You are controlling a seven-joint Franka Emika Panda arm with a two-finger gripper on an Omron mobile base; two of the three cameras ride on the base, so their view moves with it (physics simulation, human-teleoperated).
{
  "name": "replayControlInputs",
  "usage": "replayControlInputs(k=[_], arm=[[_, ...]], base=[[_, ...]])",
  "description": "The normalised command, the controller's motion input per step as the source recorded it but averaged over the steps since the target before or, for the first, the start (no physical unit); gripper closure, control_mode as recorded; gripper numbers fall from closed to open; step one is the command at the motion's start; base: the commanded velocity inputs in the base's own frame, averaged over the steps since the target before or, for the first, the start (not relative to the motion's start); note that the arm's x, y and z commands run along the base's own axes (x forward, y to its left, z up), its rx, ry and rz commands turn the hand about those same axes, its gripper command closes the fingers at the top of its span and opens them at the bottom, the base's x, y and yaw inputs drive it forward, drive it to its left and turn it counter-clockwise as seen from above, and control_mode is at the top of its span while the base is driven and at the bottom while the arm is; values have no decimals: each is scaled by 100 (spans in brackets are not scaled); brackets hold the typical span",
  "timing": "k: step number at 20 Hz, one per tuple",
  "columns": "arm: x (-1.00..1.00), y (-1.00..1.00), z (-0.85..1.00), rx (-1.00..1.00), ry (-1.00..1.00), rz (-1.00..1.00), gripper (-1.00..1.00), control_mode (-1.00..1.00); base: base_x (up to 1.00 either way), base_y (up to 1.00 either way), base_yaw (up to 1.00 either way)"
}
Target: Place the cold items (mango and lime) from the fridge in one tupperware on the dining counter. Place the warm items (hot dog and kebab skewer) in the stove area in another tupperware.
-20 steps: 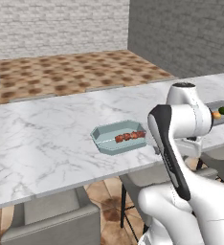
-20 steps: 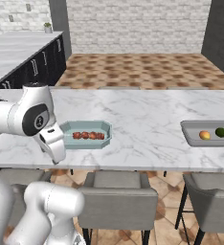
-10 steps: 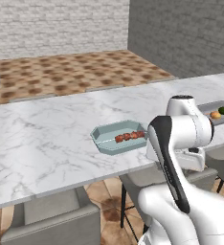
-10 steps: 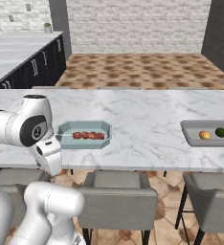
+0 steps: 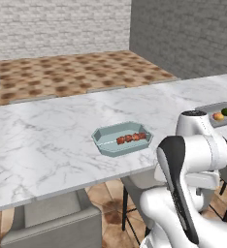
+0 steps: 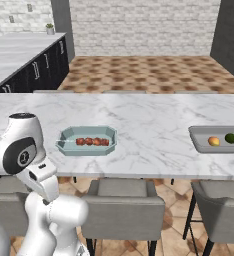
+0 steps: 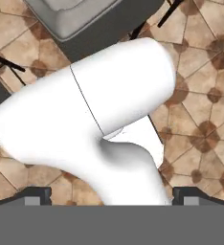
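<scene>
Tucking the arm low beside the base, the robot has its jaws spread to their widest and empty, with the hand pointed down at the tiled floor (image 7: 200,119) under the stools.

On the marble tabletop (image 5: 47,140) the teal tupperware (image 5: 121,139) holds the kebab skewer (image 5: 132,138), a row of reddish pieces lying along the tray; the hot dog is not in there. In the right base view the same teal tupperware (image 6: 86,140) sits at about nine o'clock from the middle of the tabletop (image 6: 149,125), with the skewer (image 6: 93,142) inside it. The grey tupperware (image 6: 219,138) lies well apart at about three o'clock, holding the orange mango (image 6: 214,141) just beside the green lime (image 6: 231,138).

Judging by this, the teal tupperware still lacks the hot dog and the work is not yet done. With the hot dog missing, the good move would be to raise the hand clear of the stool (image 6: 120,207) before swinging, then bring it over the tabletop edge from above rather than sweeping sideways into the trays.

Both tupperware boxes sit up on the tabletop, well apart from the jaws, which hang below its edge near the base.
</scene>
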Motion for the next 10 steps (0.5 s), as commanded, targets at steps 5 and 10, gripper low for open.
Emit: replayControlInputs(k=[5,10], arm=[[-56,0,3,8,1,29,-100,-100],[-16,2,56,0,-23,35,-100,-100]], base=[[0,0,0],[0,0,0]])
